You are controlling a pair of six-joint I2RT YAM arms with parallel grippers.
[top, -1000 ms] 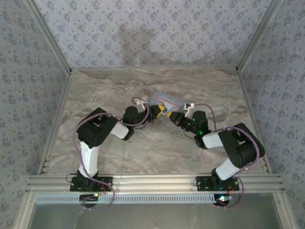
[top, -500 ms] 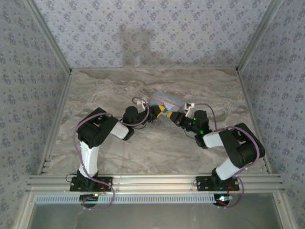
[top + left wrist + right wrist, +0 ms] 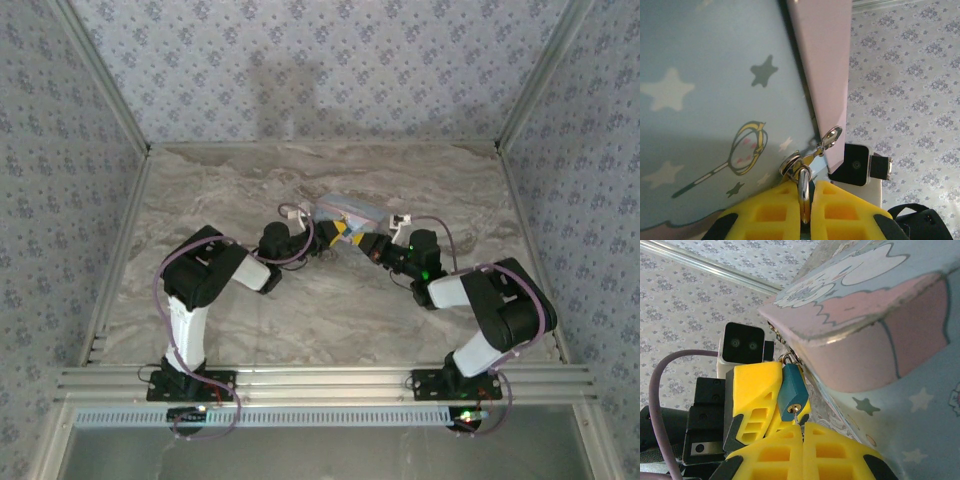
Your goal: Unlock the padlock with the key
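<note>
**Item:** right gripper (image 3: 801, 429), clenching the key (image 3: 797, 416). The blade is pointing straight into the keyway at the padlock's free end.

**Padlock** (image 3: 792, 390): teal body, hanging from the hasp (image 3: 826, 140) on the near side of the tin (image 3: 875, 350), mid-table. Its long axis is running in line with the key.

**Left gripper** (image 3: 806, 186): pinching the padlock from the left and bracing it.

**Coming move, judged:** the right arm is holding the key for a twist about that shared axis.

**Markings:** stars, a wand and cartoon figures are showing on the tin. No lettering is legible.
</note>
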